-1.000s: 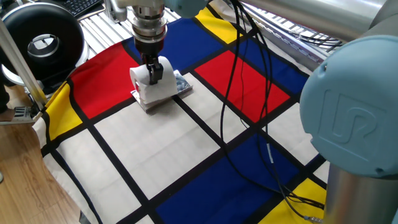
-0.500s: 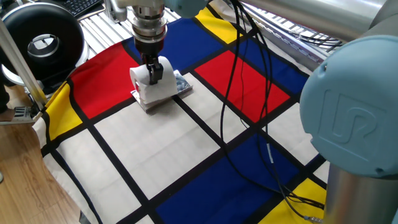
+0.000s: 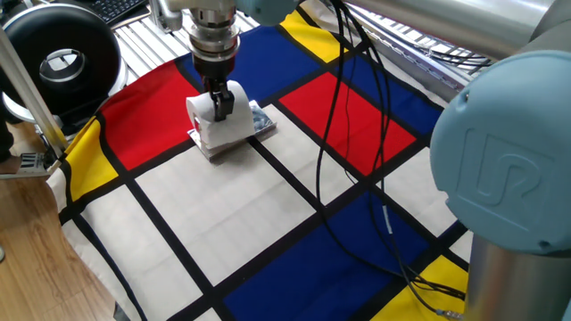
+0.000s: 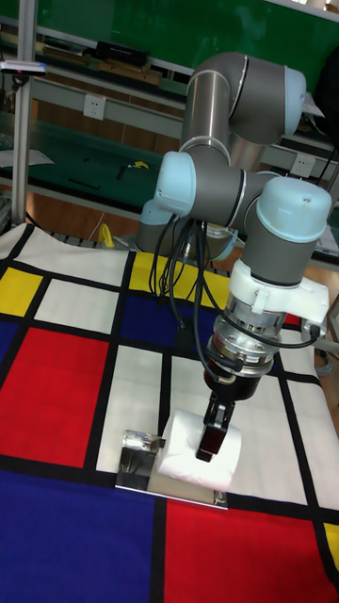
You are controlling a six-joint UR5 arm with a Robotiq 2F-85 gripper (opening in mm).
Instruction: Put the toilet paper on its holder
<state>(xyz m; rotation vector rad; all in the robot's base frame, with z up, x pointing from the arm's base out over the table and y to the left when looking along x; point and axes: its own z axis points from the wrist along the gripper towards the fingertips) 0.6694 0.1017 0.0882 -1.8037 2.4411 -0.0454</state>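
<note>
- The gripper [image 3: 219, 102] points straight down over the toilet paper [image 3: 217, 123]; its dark fingers [image 4: 213, 435] sit close together, both seemingly on the roll's outer side, pinching it from above.
- Whether both pads truly press the paper is hard to make out.
- The roll lies on its side on the holder [image 4: 138, 450], covering most of it; only one shiny end and a thin edge show.
- Holder and roll rest on a white panel of the coloured cloth [image 3: 268, 214].
- A black round device [image 3: 62, 58] is cut off at the fixed view's corner.
</note>
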